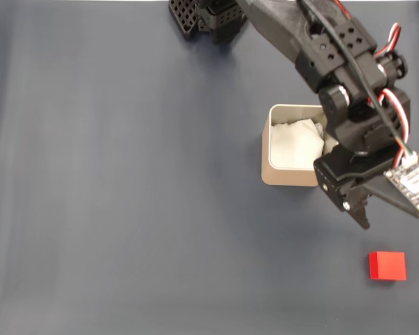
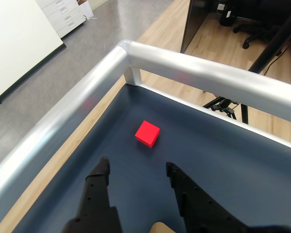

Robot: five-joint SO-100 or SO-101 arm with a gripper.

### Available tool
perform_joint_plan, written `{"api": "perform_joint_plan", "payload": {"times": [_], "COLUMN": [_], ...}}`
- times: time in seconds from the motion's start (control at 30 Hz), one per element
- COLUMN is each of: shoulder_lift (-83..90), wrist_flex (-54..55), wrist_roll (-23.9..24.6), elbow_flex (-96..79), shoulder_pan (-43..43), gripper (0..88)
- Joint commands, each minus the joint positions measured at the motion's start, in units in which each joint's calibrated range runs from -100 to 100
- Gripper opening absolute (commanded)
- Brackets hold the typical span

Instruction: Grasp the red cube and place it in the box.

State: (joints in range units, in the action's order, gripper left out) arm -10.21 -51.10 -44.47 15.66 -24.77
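Nothing of the task looked done. The red cube [image 1: 387, 266] lay untouched on the dark desk [image 1: 126, 195], near the lower right in the fixed view, apart from the box [image 1: 279, 178], which held only white paper. The claw [image 2: 138, 171] hung empty with its jaws spread, the cube just beyond its tips in the wrist view. Reaching, grasping, carrying and dropping all remained.

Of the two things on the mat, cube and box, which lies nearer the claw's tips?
The red cube: bare mat separates it from the open claw, whose tips point at it. The box sits behind, under the arm.
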Motion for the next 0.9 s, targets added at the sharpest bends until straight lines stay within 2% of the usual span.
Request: {"api": "perform_joint_plan", "payload": {"times": [0.0, 0.43, 0.87], "shoulder_lift": [-0.4, -7.5, -16.9], "wrist_flex": [2.6, 8.5, 9.0], "wrist_roll": [0.2, 0.0, -0.4], "elbow_flex": [3.0, 6.9, 17.7], "shoulder_pan": [0.9, 1.7, 1.3], "gripper": [32.9, 36.2, 36.9]}}
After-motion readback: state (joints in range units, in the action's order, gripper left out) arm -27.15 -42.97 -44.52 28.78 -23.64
